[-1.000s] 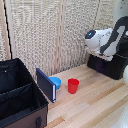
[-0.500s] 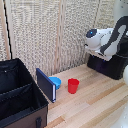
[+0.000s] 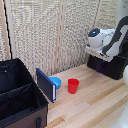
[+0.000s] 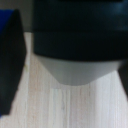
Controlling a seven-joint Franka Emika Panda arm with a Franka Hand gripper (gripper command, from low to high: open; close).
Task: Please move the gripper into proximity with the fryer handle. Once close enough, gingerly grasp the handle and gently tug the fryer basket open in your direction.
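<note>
In the exterior view the white arm reaches in from the exterior view's right. Its pale grey gripper [image 3: 96,53] hangs just above the near top corner of the boxy black air fryer [image 3: 107,67]. The fryer basket [image 3: 102,69] is the fryer's dark lower front and looks closed. I cannot make out the fryer handle there. The wrist view is blurred. A big black mass [image 4: 75,30], the fryer, fills much of it over pale wood. Dark fingers [image 4: 11,65] stand far apart at both sides with nothing between them.
A large black fabric crate [image 3: 17,95] with dividers stands at the exterior view's left. A blue-edged dark panel [image 3: 46,84] leans beside it. A blue bowl [image 3: 56,82] and a red cup [image 3: 73,85] sit mid-table. A slatted wall [image 3: 50,35] stands behind.
</note>
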